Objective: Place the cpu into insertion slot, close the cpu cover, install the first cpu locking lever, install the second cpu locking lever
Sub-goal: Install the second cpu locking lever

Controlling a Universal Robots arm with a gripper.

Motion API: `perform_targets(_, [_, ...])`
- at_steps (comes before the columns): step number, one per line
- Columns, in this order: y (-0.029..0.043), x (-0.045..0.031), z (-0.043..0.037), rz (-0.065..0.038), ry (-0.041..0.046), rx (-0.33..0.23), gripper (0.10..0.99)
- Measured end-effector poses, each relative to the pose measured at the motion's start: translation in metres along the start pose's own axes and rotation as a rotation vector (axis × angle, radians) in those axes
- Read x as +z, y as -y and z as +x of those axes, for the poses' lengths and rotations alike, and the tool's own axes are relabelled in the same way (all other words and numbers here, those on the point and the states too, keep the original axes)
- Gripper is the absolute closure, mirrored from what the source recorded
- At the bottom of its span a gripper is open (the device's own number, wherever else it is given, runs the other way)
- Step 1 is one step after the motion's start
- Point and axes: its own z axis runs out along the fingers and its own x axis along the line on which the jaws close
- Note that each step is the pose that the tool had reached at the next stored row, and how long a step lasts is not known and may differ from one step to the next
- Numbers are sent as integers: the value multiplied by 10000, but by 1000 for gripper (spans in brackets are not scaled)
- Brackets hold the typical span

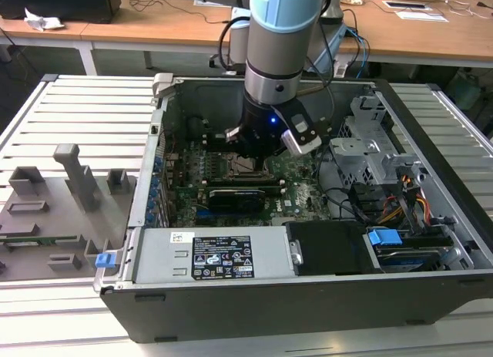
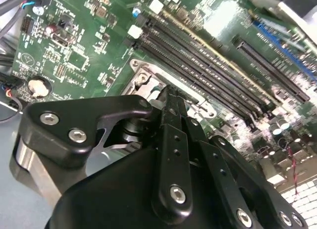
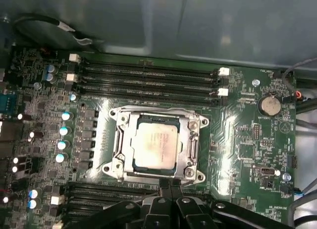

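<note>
- One arm reaches down into an open computer case (image 1: 431, 218) that sits on a slatted tabletop (image 1: 85, 110); its gripper (image 1: 258, 153) hangs low over the green motherboard (image 1: 296, 172) in the exterior view.
- White and black labels (image 1: 222, 257) lie on the grey power-supply box at the case's near edge, and small white print marks the board in both wrist views; none of it is set down here.
- In the first wrist view the cpu (image 3: 156, 146) lies flat in the insertion slot (image 3: 119, 140), silver-grey top up, square, so it has no clear long axis; its edges run in line with the memory slots (image 3: 148, 75).
- The cpu cover (image 3: 190, 150) lies flat around the chip, its window framing the metal top.
- The fingers (image 3: 168, 189) stand closed together with nothing between them, their tips at the cover's edge nearest the camera; whether they touch it I cannot tell.
- The second wrist view shows the same closed gripper (image 2: 168, 98) from behind, tips at the socket's metal frame (image 2: 143, 70), and a round coin battery (image 2: 37, 86) on the board; here the gripper body hides the chip.
- The exterior view adds a long black expansion card (image 1: 239, 195) just beside the socket, blue clips (image 1: 385, 237) and a grey fixture tray (image 1: 54, 218) at the exterior view's left.
</note>
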Motion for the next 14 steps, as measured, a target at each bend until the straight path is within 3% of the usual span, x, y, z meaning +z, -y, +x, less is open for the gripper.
perform_targets(4, [36, -5, 39, 1, 0, 0, 980])
perform_targets(9, [43, -6, 243, 1, 0, 1, 980])
perform_targets(14, [53, 54, 334, 2, -1, -4, 980])
